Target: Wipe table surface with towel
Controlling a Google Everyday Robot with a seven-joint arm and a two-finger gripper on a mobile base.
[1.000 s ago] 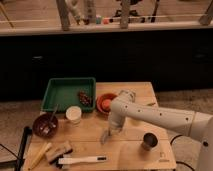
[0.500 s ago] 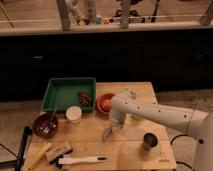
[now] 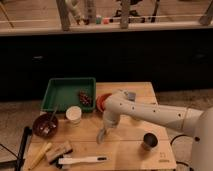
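Note:
My gripper (image 3: 103, 134) points down at the wooden table (image 3: 125, 152), near its middle and left of centre. The arm reaches in from the right and bends at an elbow (image 3: 118, 101) above the gripper. A pale grey bit (image 3: 100, 139) at the gripper's tip touches the table top; I cannot tell whether it is the towel. No other towel shows clearly. A small grey-blue thing (image 3: 130, 95) lies behind the elbow.
A green tray (image 3: 60, 92) at the back left holds a brown lump (image 3: 85, 97). An orange bowl (image 3: 101, 101), a white cup (image 3: 74, 115), a dark bowl with a spoon (image 3: 45, 125), a metal cup (image 3: 149, 141), a white-handled brush (image 3: 82, 160) and a yellow tool (image 3: 40, 155) stand around.
The gripper has slid a little to the left and toward the table's front, staying low on the surface. The other objects have not moved.

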